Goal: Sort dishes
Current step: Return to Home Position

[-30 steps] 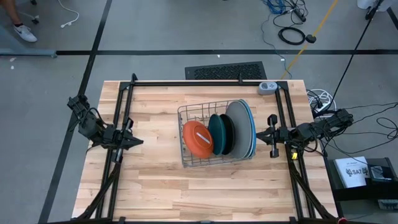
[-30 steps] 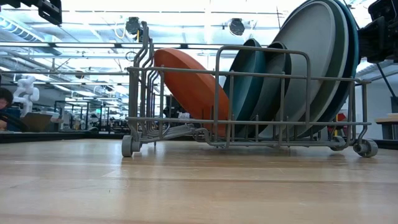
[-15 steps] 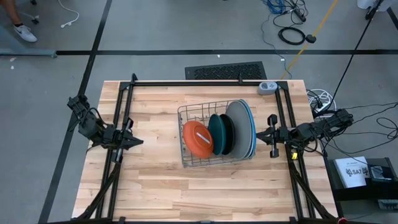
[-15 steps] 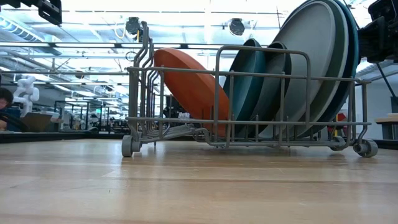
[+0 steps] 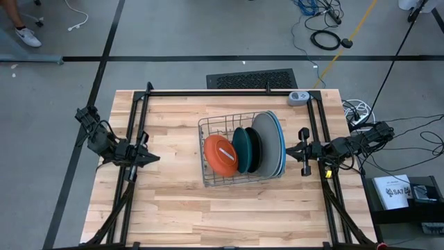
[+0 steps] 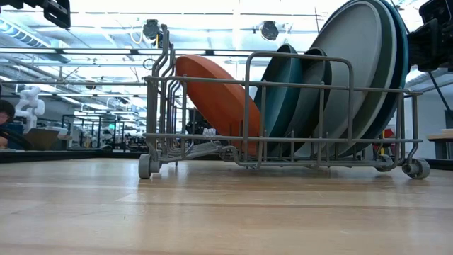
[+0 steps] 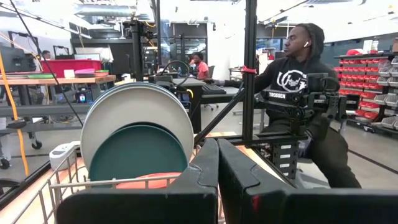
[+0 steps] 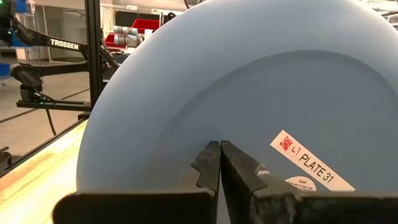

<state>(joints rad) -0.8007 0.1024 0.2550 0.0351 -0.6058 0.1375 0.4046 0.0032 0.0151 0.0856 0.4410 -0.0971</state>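
No motion; blue plate [image 8: 186, 93] label [image 8: 309, 163] wrist-only.

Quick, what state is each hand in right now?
Left hand: closed, empty, left of the rack.
Right hand: closed, empty, right of the rack.

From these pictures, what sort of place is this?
Probably a robotics lab: the left gripper and right gripper wait at the sides of a framed wooden table, cables lie on the floor, and shelves hold red bins.

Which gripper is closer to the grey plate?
Right. The right gripper sits just right of the rack, near the grey plate; the left gripper waits well left of the rack.
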